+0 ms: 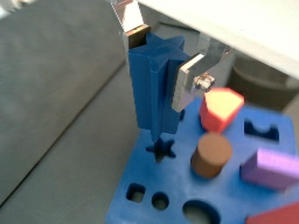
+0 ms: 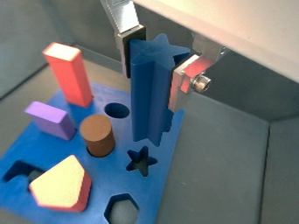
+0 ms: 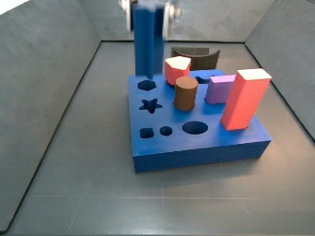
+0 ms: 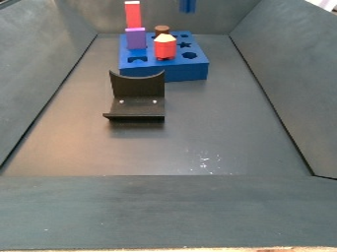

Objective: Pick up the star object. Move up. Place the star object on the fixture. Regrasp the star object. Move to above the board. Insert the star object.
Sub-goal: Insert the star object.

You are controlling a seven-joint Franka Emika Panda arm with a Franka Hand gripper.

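your gripper (image 2: 156, 54) is clamped on the star bar (image 2: 149, 92), held upright above the board (image 2: 47, 171), so if its points sit off the star hole (image 2: 140, 160), it could jam.

Wrist views: close, looking steeply down past the gripper (image 1: 162, 59) onto the board (image 2: 41, 157). Side views: farther, from opposite ends, sharing board (image 3: 197, 147) and fixture (image 4: 136, 95).

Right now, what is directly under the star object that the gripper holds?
Under the star object, held upright in the gripper, the board shows its empty star-shaped hole. The hole's bottom can be seen.
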